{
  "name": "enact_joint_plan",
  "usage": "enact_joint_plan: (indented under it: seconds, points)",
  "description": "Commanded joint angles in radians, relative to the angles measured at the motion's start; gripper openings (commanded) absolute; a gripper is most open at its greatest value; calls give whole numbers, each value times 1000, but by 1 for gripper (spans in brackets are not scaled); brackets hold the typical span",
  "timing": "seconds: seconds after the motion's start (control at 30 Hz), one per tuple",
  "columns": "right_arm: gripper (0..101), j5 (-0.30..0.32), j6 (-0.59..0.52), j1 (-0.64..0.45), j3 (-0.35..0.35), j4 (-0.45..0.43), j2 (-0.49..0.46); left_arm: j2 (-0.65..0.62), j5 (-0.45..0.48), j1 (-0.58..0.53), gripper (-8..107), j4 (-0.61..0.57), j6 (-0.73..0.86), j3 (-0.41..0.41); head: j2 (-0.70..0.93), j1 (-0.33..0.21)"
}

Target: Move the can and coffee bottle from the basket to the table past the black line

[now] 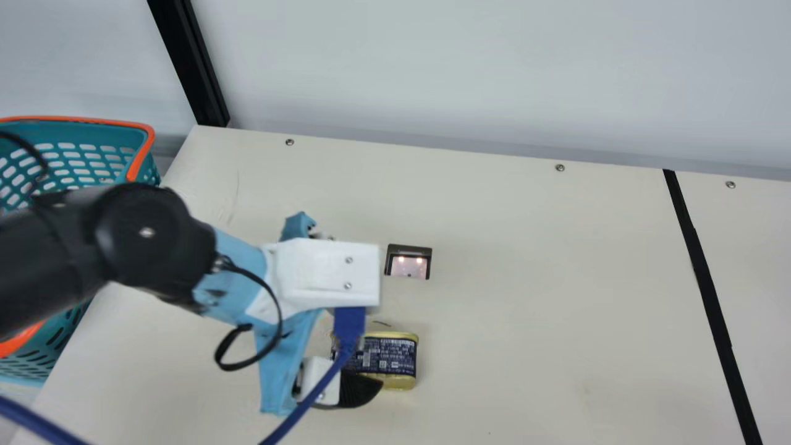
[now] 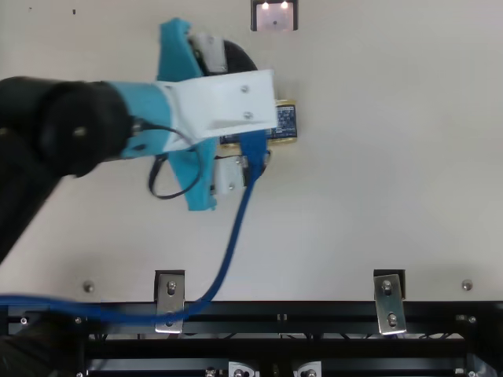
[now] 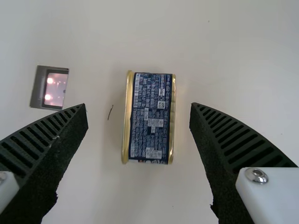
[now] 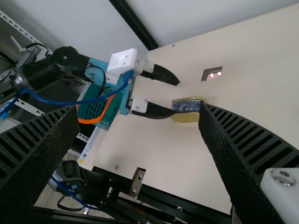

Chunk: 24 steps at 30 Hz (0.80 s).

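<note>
Since the can point(image 3: 150, 119) lies between the left edge of the table point(image 1: 525, 278) and the black line point(image 1: 703, 278), the left claw point(image 3: 139, 106) gapes empty above it, I'd guess to straddle it, the right claw point(image 4: 139, 108) likewise spread.

Left tool point(image 2: 258, 114), right tool point(image 4: 139, 108) each spread 2 fingers point(image 3: 46, 140).

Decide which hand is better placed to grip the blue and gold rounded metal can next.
Left, I judge: the left hand is open close over the can, which appears centred in its opening. The right hand is also open, but farther from it.
</note>
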Motion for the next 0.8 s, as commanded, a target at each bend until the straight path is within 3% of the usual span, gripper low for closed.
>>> enact_joint_plan:
  seconds: [0.0, 0.13, 0.27, 0.3, 0.33, 0.43, 0.67, 0.77]
  points:
    - [101, -2, -7, -8, 0, 7, 2, -59, 4, 42, 90, -26, 15, 8, -14, -3]
    - [101, -40, -31, 6, -14, -11, 46, -132, -22, 120, 90, -82, 51, 34, -14, -3]
    - [101, -132, -55, 47, -43, -54, 132, -195, -115, 205, 90, -159, 90, 75, -14, -3]
    - [101, -163, -61, 60, -53, -57, 152, -171, -67, 166, 90, -122, 79, 63, -14, -3]
    - [101, -103, -56, 46, -42, -54, 113, -186, -90, 185, 90, -139, 90, 73, -14, -3]
    - [101, -176, -62, 60, -52, -56, 154, -195, -118, 205, 90, -161, 90, 74, -14, -3]
    - [101, -174, -70, 49, -50, -45, 156, -199, -110, 187, 90, -137, 51, 64, -14, -3]
    - [101, -164, -79, 64, -56, -89, 189, -205, -146, 181, 90, -102, 26, 64, -14, -3]
